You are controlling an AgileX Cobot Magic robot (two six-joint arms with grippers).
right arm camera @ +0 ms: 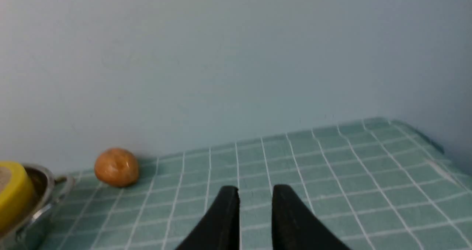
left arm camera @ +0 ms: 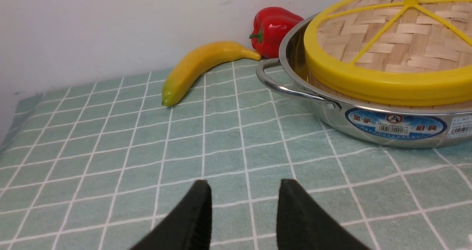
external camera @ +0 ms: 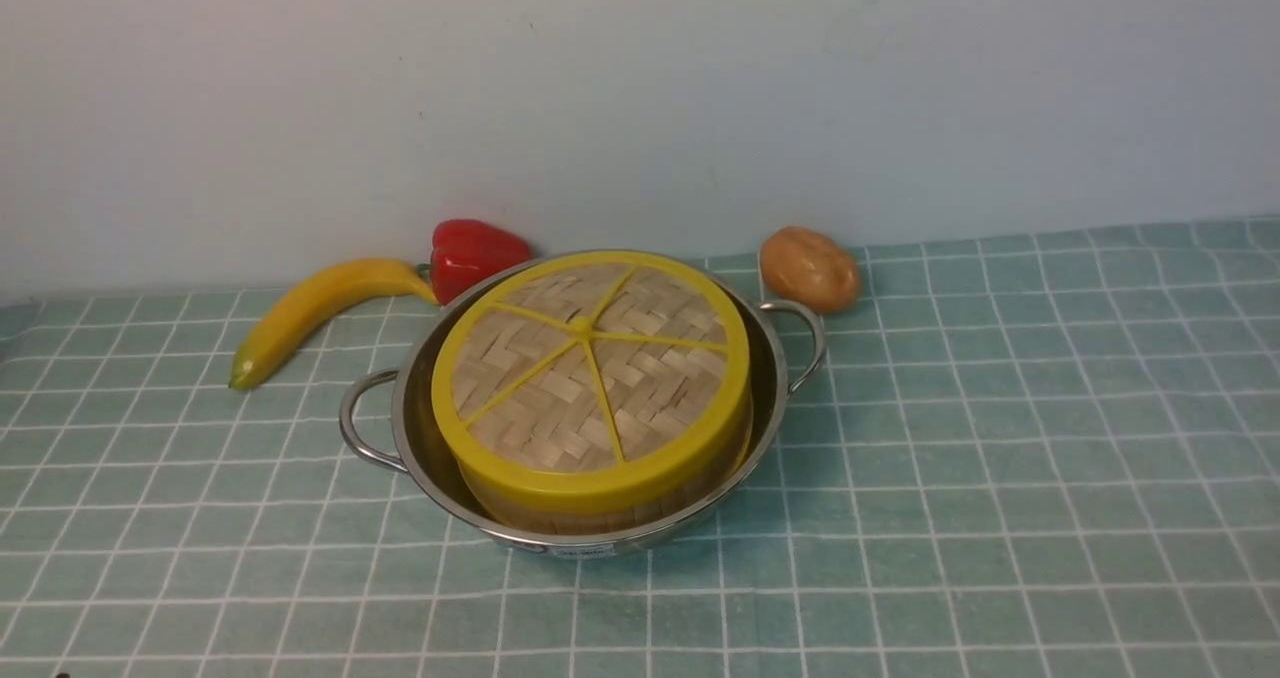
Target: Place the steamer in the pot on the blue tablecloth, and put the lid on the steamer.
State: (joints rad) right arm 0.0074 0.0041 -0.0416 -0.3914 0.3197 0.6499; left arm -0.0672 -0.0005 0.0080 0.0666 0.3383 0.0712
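The shiny pot (external camera: pixel 775 378) stands on the blue tablecloth (external camera: pixel 1000 508) in the middle of the front view. Inside it sits the steamer (external camera: pixel 560 513); only a strip of its bamboo wall shows. The woven lid (external camera: pixel 585 378) with yellow rim and spokes lies flat on the steamer and hides its contents. Neither gripper shows in the front view. In the left wrist view my left gripper (left arm camera: pixel 245 181) hangs open over bare cloth, well short of the pot (left arm camera: pixel 368 111) and lid (left arm camera: pixel 387 40). My right gripper (right arm camera: pixel 256 187) is open with a narrow gap, empty, away from the pot (right arm camera: pixel 37 191).
A yellow banana (external camera: pixel 310 308) and a red pepper (external camera: pixel 475 253) lie behind the pot on the left by the wall. A brown potato-like ball (external camera: pixel 808 268) sits behind the pot's right handle. The pale wall closes off the back.
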